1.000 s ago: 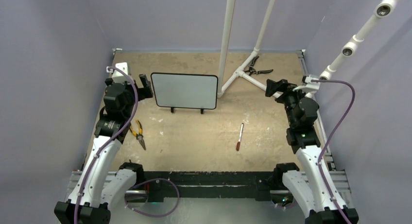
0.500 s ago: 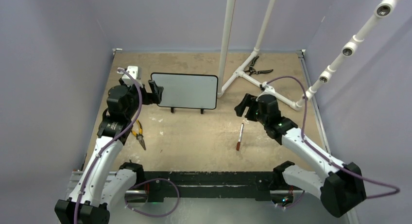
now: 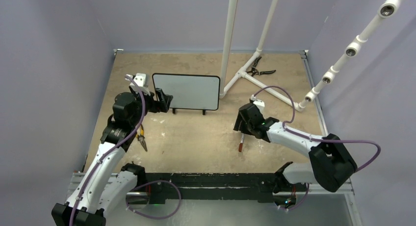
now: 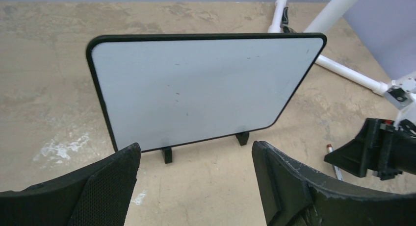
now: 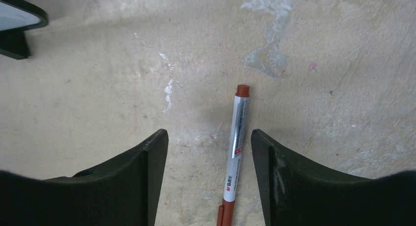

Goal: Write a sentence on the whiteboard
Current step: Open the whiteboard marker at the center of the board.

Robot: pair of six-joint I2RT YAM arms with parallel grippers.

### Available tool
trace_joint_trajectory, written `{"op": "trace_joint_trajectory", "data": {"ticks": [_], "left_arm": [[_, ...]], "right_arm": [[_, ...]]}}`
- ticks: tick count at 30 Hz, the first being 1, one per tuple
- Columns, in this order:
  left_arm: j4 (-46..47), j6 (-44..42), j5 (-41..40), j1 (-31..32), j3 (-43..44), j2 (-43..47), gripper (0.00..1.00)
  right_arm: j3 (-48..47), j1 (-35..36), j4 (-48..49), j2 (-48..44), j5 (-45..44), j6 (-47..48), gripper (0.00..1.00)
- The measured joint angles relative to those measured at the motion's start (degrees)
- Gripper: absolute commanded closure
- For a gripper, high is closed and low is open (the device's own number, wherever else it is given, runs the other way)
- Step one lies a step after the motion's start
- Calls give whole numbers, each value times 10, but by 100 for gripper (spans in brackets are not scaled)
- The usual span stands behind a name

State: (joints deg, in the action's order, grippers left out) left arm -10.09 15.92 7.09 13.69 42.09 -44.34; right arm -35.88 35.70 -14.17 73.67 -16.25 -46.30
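The whiteboard [image 3: 186, 91] stands upright on two black feet at the middle back of the table; its face is blank and no sentence shows on it. It fills the left wrist view [image 4: 196, 88]. My left gripper [image 3: 163, 101] is open beside the board's lower left corner, empty [image 4: 196, 160]. A red-capped marker [image 3: 242, 140] lies flat on the table. My right gripper [image 3: 241, 124] is open and hovers over it; the marker [image 5: 236, 147] lies between the jaws, closer to the right finger [image 5: 274, 172], not gripped.
Yellow-handled pliers [image 3: 141, 135] lie near the left arm. A white PVC pipe frame [image 3: 255, 79] stands at the back right, with black pliers [image 3: 258, 69] beside it. A pipe with lamps [image 3: 351, 47] rises at the far right.
My right arm has swung in from the far right and lowered its open gripper over the marker. My left gripper has moved right, closer to the whiteboard's lower left corner.
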Motion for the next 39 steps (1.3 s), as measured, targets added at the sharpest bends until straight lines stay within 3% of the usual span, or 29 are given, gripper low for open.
{"op": "trace_joint_trajectory", "data": {"ticks": [7, 11, 19, 24, 29, 39], "left_arm": [[-3, 20, 2, 37, -7, -10, 20], [0, 32, 2, 59, -12, -14, 21], [17, 65, -26, 146, -37, -30, 23], [65, 94, -68, 255, -38, -61, 23], [144, 132, -86, 355, -39, -130, 21], [283, 221, -22, 379, -46, -266, 19]], "right_arm": [[0, 20, -1, 45, -26, -24, 47], [0, 22, 10, 56, -38, -32, 57], [1, 22, 30, 66, -36, -47, 100], [1, 22, 26, 49, -24, -51, 100], [0, 23, 27, -34, -5, -54, 100], [-50, 23, 50, -179, 19, -68, 100]]}}
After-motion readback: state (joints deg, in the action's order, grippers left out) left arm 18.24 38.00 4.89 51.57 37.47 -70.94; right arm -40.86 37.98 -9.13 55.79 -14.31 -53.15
